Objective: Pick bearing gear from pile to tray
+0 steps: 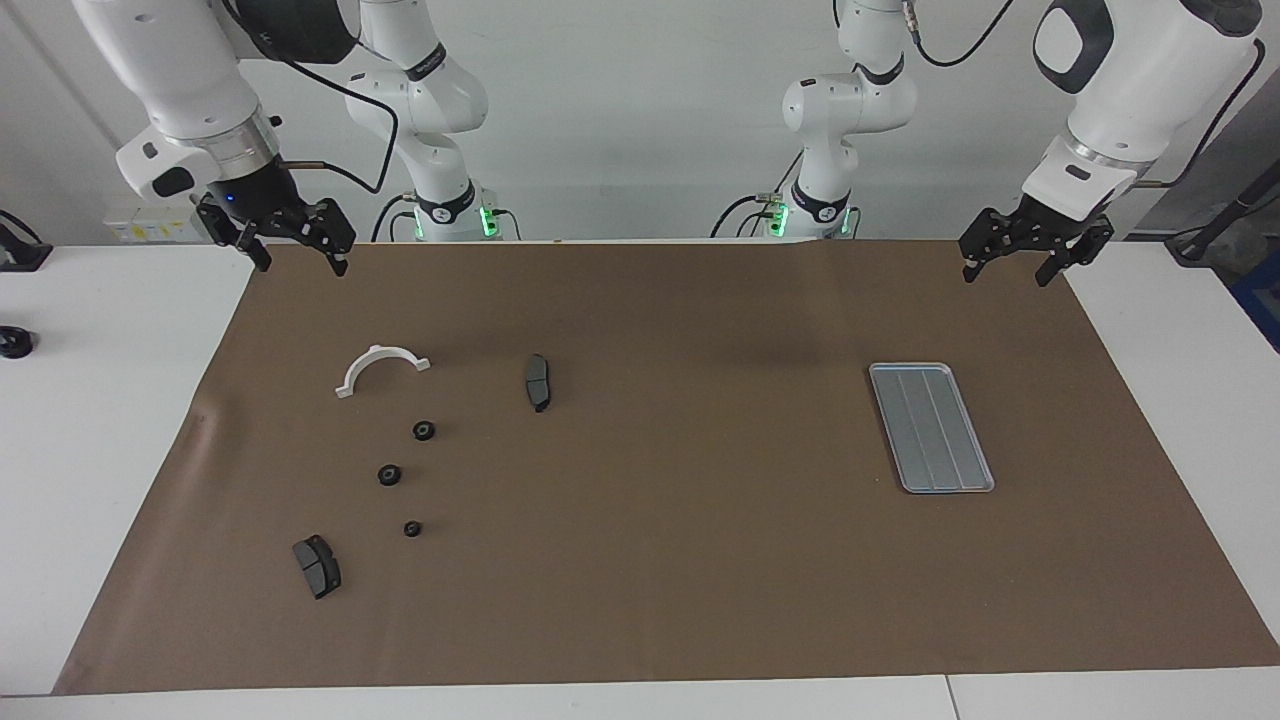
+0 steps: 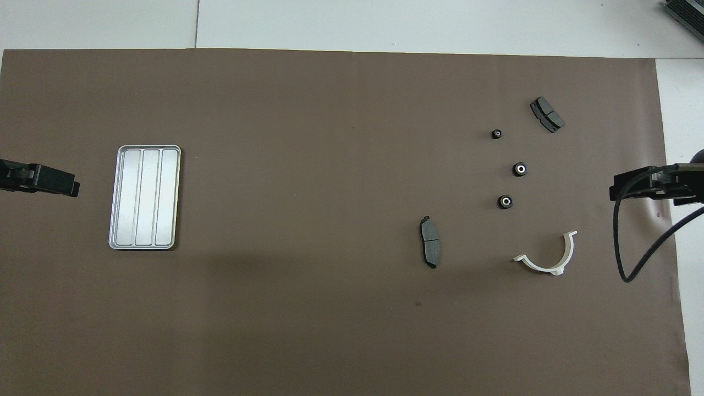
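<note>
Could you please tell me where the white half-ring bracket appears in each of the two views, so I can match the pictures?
Facing view: the white half-ring bracket lies left of centre, upper middle, above the three small black gears.
Overhead view: it lies at the lower right, below those gears.
Shared landmark: the gear nearest the bracket sits just beside it in both views; the tray lies at the other end of the mat.

The brown paper mat [image 1: 660, 560] lay open through its middle, a wide bare stretch between the flat silver ridged metal tray [image 1: 931, 427] and the scattered parts. Three small black round gears [image 1: 390, 475] sat apart from each other, the white half-ring bracket [image 1: 380, 368] and two dark grey brake pads [image 1: 317, 566] flanking them
</note>
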### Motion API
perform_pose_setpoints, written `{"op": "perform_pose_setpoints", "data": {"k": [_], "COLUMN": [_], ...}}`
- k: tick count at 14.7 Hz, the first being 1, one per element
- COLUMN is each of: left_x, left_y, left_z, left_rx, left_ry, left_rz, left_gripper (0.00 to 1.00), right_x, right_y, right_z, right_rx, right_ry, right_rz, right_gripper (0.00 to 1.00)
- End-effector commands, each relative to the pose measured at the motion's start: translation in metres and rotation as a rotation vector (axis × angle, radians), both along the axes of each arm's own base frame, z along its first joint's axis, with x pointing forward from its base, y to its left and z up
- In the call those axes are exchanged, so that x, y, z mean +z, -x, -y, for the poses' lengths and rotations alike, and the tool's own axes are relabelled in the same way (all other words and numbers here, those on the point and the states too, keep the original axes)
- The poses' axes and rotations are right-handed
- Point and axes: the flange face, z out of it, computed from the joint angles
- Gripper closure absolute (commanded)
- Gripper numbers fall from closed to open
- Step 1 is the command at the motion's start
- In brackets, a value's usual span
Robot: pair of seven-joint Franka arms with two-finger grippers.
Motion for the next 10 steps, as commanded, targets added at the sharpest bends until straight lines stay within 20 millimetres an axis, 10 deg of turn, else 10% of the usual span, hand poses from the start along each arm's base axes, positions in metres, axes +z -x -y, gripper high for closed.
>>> {"op": "perform_pose_setpoints", "data": {"k": [1,10], "left_x": [0.0045,0.0044], "left_y": [0.0025,0.0027], "left_z": [-0.0024,-0.0024], "left_rx": [-0.001,-0.001], "left_ry": [0.018,0.018], "left_rz": [-0.004,-0.006], "left_gripper": [0.00,0.00], "right_x": [-0.0001,-0.0026], "right_y": [0.0040,0.0035], "right_z": [-0.0003,0.0002], "right_rx": [0.005,0.008], "right_ry": [0.001,0.006], "right_rz": [0.019,0.023], "right_gripper": [0.00,0.00]}}
